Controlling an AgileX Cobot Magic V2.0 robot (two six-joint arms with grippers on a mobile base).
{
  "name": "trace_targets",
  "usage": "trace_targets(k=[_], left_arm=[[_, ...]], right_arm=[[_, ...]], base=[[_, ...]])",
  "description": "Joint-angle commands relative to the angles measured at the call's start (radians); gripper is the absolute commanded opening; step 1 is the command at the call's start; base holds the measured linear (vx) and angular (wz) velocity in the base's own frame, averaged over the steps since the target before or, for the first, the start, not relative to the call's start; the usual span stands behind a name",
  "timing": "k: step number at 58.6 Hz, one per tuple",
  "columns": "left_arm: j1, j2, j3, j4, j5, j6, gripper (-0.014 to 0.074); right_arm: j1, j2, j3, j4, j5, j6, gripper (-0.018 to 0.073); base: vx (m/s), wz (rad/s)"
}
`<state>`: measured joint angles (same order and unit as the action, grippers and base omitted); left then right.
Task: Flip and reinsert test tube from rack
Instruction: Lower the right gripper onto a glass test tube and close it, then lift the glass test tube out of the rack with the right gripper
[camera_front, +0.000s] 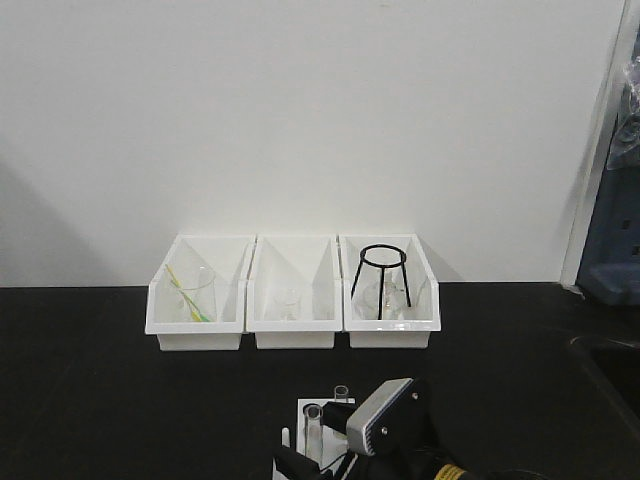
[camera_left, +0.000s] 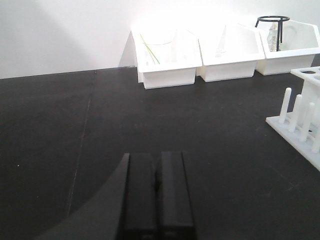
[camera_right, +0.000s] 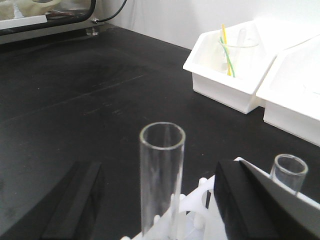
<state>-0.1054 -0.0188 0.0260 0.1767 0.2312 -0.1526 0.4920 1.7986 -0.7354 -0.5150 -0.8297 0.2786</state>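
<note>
The small white rack (camera_front: 325, 415) stands at the near middle of the black table; it also shows in the right wrist view (camera_right: 200, 207) and, with its pegs, in the left wrist view (camera_left: 302, 117). A clear test tube (camera_right: 161, 175) stands upright in it, mouth up, and also shows from the front (camera_front: 313, 425). A second tube (camera_right: 288, 172) stands further back. My right gripper (camera_right: 160, 167) is open, with its fingers on either side of the first tube and not touching it. My left gripper (camera_left: 156, 192) is shut and empty, low over the bare table left of the rack.
Three white open-front bins (camera_front: 292, 335) line the back wall. The left one holds a beaker with yellow-green sticks (camera_front: 190, 295), the middle one a small glass (camera_front: 290, 303), the right one a black wire tripod (camera_front: 381, 275). A dark sink rim (camera_front: 605, 360) lies at the right.
</note>
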Motion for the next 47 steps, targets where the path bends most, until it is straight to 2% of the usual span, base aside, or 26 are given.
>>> trace_targets(k=[1, 8, 19, 25, 38, 47], left_arm=[[0.000, -0.008, -0.004, -0.004, -0.080, -0.009, -0.0006], [0.000, -0.008, -0.004, -0.004, -0.080, -0.009, -0.0006], [0.000, -0.008, -0.004, -0.004, -0.080, -0.009, -0.0006], [0.000, -0.008, -0.004, -0.004, -0.080, -0.009, -0.0006], [0.000, -0.008, -0.004, -0.004, -0.080, -0.009, -0.0006], [0.000, -0.008, -0.004, -0.004, -0.080, -0.009, -0.0006]], right_arm=[[0.000, -0.019, -0.041, 0.013, -0.095, -0.003, 0.0484], [0.000, -0.009, -0.042, 0.016, -0.104, -0.007, 0.0398], [0.000, -0.009, -0.042, 0.015, -0.110, -0.008, 0.0111], [0.000, -0.009, -0.042, 0.014, -0.110, -0.009, -0.0017], [-0.002, -0.058, -0.042, 0.014, -0.093, -0.001, -0.0015], [-0.002, -0.204, -0.050, 0.013, -0.015, 0.081, -0.0013]], base=[[0.00, 0.00], [0.00, 0.00], [0.00, 0.00], [0.00, 0.00], [0.00, 0.00], [0.00, 0.00]])
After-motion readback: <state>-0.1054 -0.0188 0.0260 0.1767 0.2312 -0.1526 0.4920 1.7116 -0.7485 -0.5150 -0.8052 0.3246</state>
